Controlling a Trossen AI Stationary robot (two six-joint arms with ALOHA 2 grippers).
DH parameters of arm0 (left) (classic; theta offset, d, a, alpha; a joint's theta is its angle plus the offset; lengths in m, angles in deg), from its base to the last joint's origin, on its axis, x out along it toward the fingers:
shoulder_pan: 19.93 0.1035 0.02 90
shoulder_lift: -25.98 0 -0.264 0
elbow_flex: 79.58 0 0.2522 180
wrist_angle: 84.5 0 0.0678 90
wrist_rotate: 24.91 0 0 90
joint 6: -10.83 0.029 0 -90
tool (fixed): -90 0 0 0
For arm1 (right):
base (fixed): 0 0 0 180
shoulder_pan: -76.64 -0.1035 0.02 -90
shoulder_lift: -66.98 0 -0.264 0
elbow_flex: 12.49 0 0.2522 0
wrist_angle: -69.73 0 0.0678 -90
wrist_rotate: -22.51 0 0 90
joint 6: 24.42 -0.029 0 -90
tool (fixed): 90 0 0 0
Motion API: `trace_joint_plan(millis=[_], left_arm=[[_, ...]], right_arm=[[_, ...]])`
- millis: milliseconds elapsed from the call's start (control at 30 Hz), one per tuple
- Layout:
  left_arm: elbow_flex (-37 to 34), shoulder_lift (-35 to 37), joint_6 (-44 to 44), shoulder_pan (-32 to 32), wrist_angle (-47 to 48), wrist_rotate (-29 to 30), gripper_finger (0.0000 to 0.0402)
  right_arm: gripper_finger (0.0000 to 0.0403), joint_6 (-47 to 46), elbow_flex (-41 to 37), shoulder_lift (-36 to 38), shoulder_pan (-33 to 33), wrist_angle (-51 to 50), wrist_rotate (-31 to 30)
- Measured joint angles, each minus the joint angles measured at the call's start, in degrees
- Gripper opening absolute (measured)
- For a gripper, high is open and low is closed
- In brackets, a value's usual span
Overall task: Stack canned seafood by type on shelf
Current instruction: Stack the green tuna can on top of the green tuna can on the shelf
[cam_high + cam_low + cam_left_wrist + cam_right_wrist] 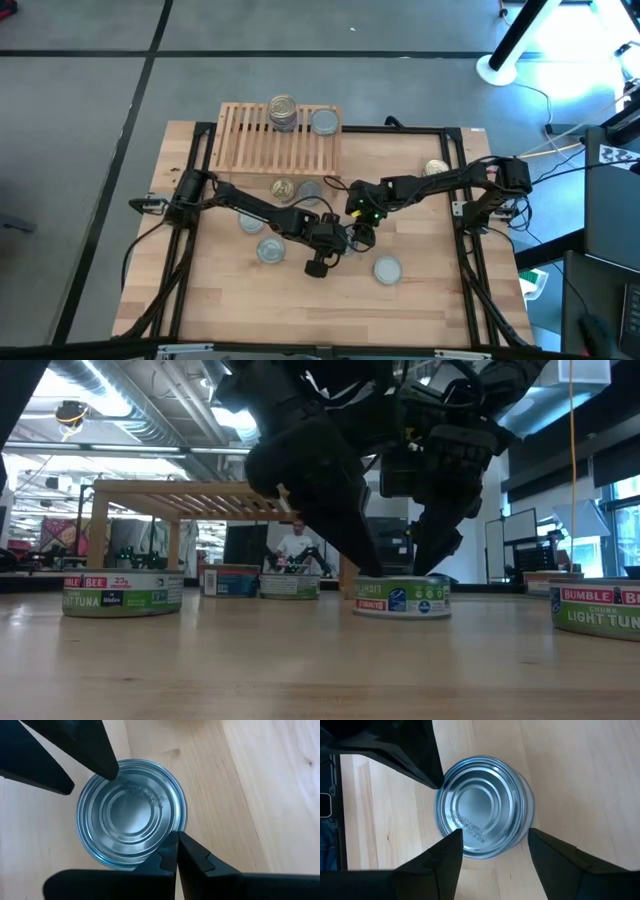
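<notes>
Silver-lidded can [482, 805]: flat on the tabletop [430, 310] at centre frame of the high view, directly under both wrists; round, so no long axis to align.
Right gripper [495, 842]: part open, fingers above the can, not yet clamped.
Left gripper [176, 842]: fingers pressed together, tip at the same can's edge, holding nothing.
Nearer arm: left, already at the can's edge.
Shelf [262, 140]: upper centre of the high view, stacked cans [284, 112] along its far edge.
</notes>
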Motion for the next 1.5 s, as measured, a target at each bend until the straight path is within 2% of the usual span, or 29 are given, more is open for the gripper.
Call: trace_joint_plan(millis=[367,533,900,1300,1500], left_arm=[[-0.28,-0.17,0.18,-0.13,-1.29,-2.08,0.0005],[-0.39,-0.31,0.36,-0.17,-2.62,-2.31,0.0005],[-0.39,-0.31,0.28,-0.42,-2.38,-3.84,0.0005],[-0.39,-0.23,-0.25,-1.63,-0.68,-3.60,0.0005],[-0.39,-0.21,-0.23,-2.12,-0.69,-2.75,0.0005]], right_arm=[[0.0223,-0.08,0.00,-0.09,0.00,0.12,1.33],[0.0223,-2.48,0.00,-2.41,-0.47,1.01,1.35],[0.0223,-3.72,-0.09,-5.33,-4.09,6.92,5.22],[0.0223,-9.19,-0.13,-5.33,-3.89,11.95,13.44],[0.0223,-11.58,-0.13,-5.31,-3.91,12.11,14.57]])
